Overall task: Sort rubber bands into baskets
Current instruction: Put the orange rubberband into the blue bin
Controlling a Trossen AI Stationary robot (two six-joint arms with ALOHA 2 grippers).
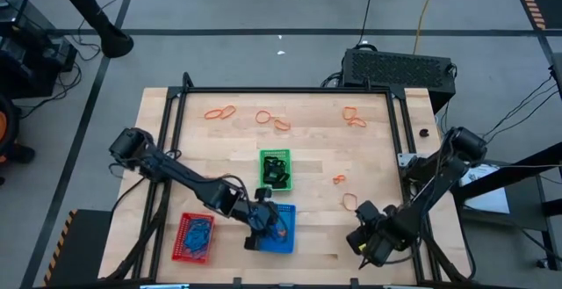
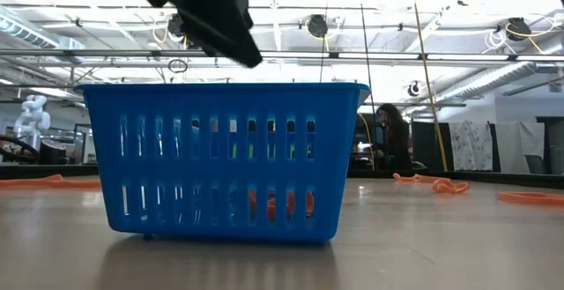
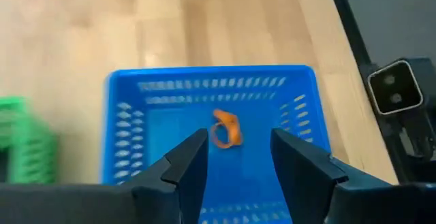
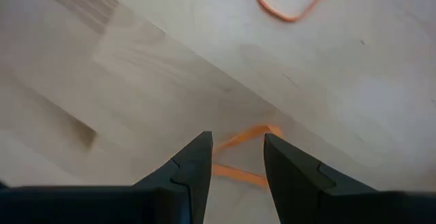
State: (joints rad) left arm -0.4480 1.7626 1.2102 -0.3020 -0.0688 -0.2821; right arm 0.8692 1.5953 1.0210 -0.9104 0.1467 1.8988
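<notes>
Bands: from above, my left gripper (image 1: 260,225) hangs over the blue basket (image 1: 283,239), fingers apart, nothing held. My right gripper (image 1: 362,242) sits near an orange band (image 1: 349,201), clearly the nearer arm. Left wrist: an orange one (image 3: 225,129) lies in the basket below. Right wrist: open fingers straddle a band (image 4: 238,157) lying crosswise.

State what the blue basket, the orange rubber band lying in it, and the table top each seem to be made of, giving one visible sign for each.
Blue basket: probably moulded plastic with a slight sheen, judging by its uniform colour and slotted walls.
Orange rubber band: likely rubber, matte; a thin loop lying limp and curled.
Table top: seems to be light wood, smooth; plank seams and grain show.
</notes>
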